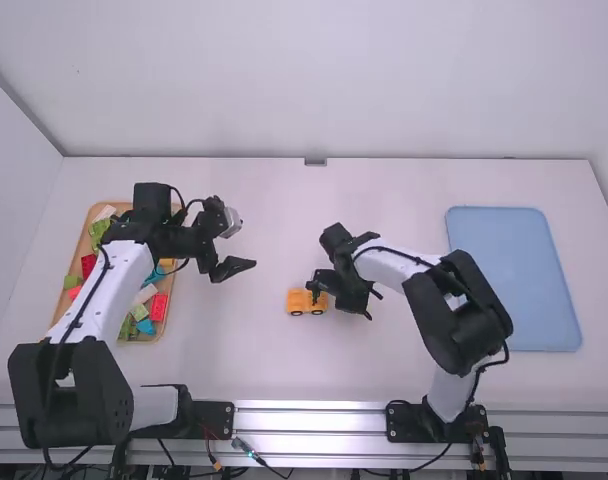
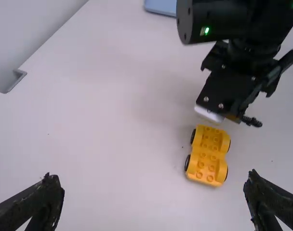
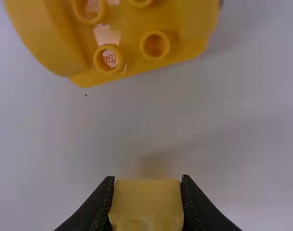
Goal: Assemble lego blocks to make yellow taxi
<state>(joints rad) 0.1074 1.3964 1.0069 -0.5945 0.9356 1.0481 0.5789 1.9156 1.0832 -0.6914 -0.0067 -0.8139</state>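
Between your right gripper's [image 1: 318,291] two fingers, clamped, sits one yellow block [image 3: 146,204], near one four-wheeled yellow base [image 2: 208,156]; your left gripper's [image 1: 244,244] two spread wide, empty.

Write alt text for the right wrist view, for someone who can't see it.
The right gripper holds a yellow block between its fingers over the table. Ahead, cut off by the view's top edge, is a yellow vehicle base with round, hollow studs.
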